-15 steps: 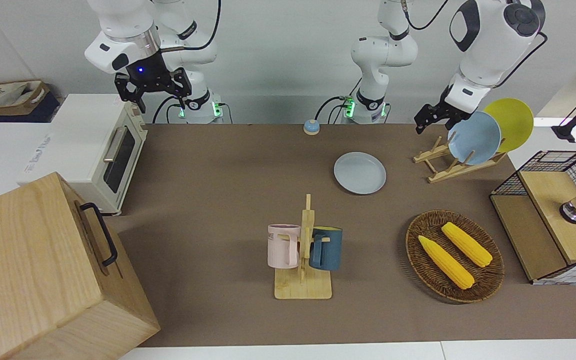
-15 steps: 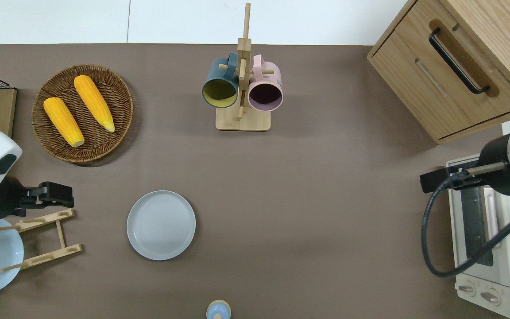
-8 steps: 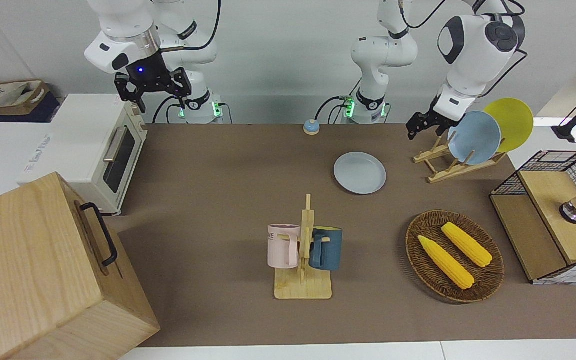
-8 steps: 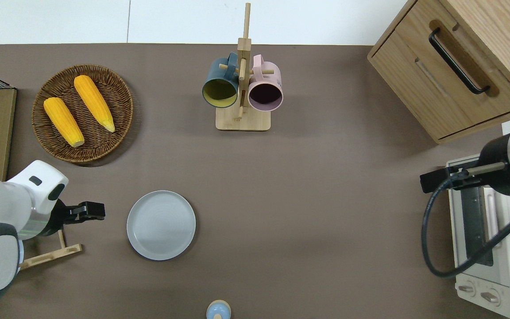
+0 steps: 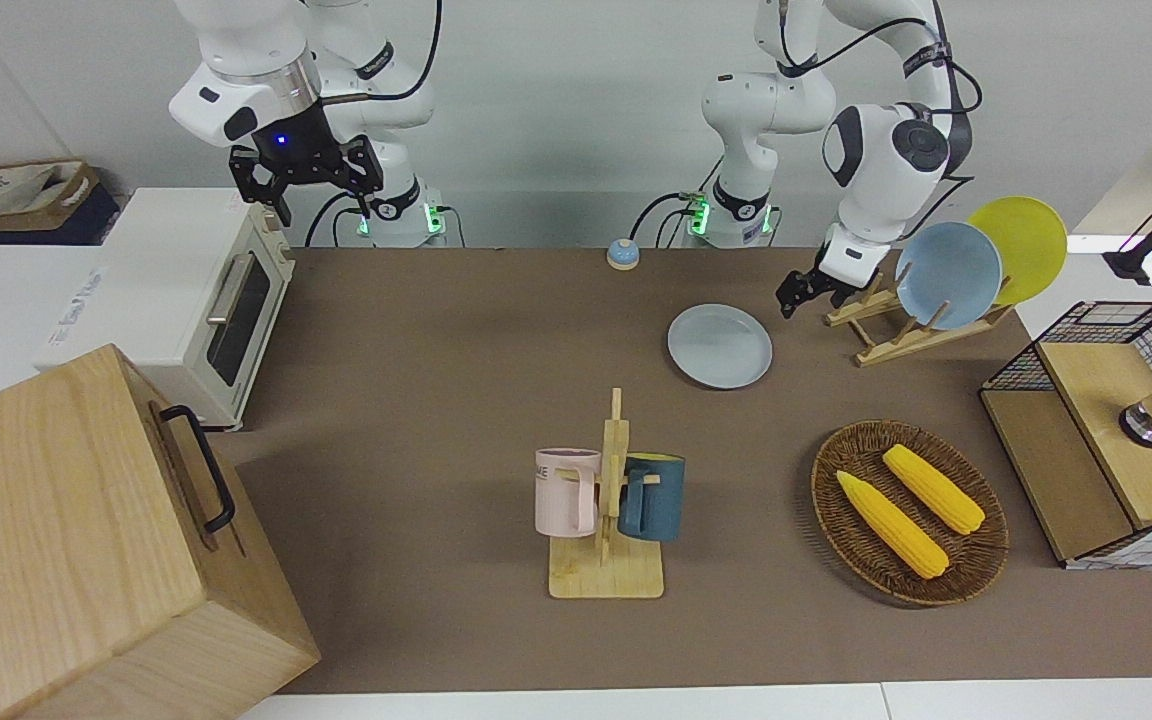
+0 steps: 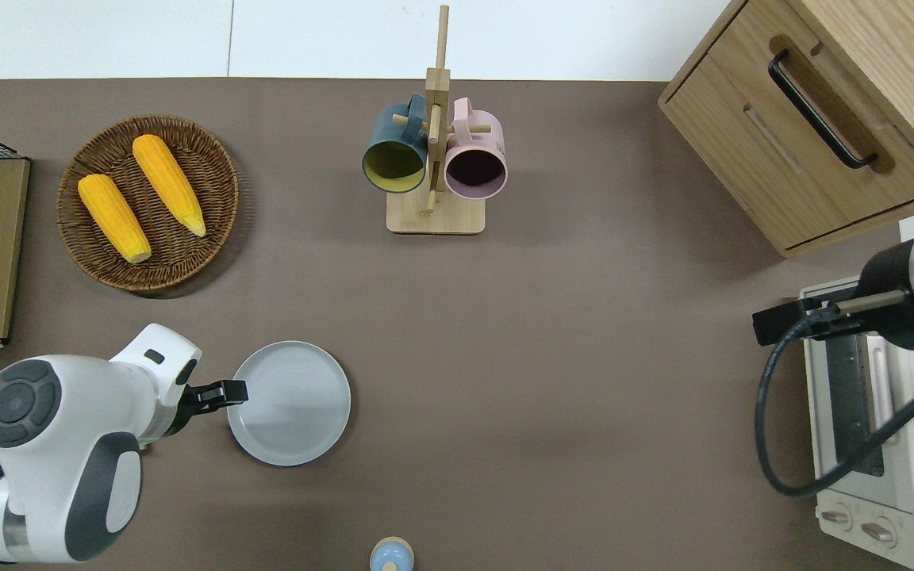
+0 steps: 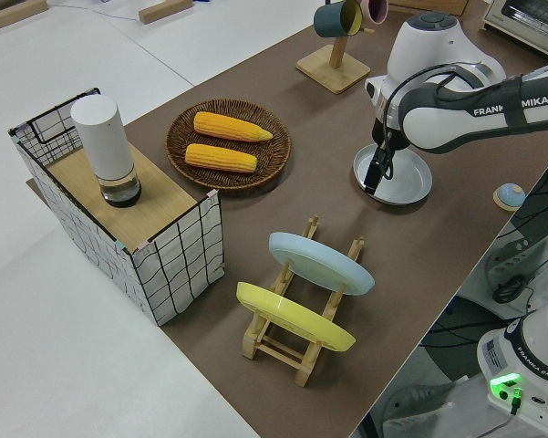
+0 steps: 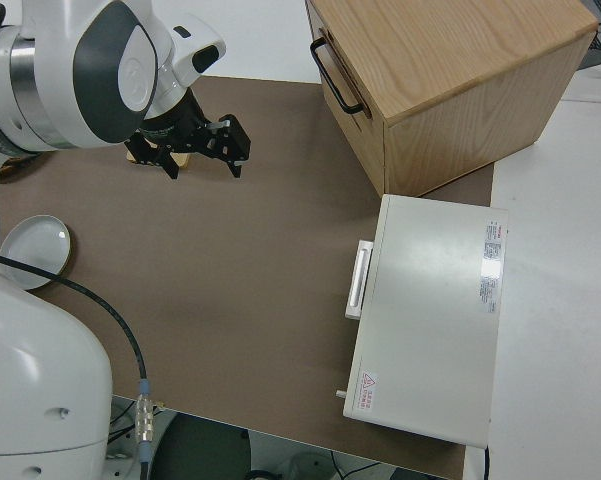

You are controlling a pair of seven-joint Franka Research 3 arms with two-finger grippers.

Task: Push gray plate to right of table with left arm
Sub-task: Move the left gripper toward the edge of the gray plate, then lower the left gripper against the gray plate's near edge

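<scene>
The gray plate (image 6: 289,403) is round, shallow and smooth, with a low rim — it lies flat on the matte brown table (image 6: 584,357), toward my left arm's end, nearer the robots than the woven basket (image 6: 147,203); being round, it has no long axis; my left gripper (image 6: 228,392) sits at its rim on the rack (image 5: 886,325) side, holding nothing — the fingers are apart; my right arm is parked.
</scene>
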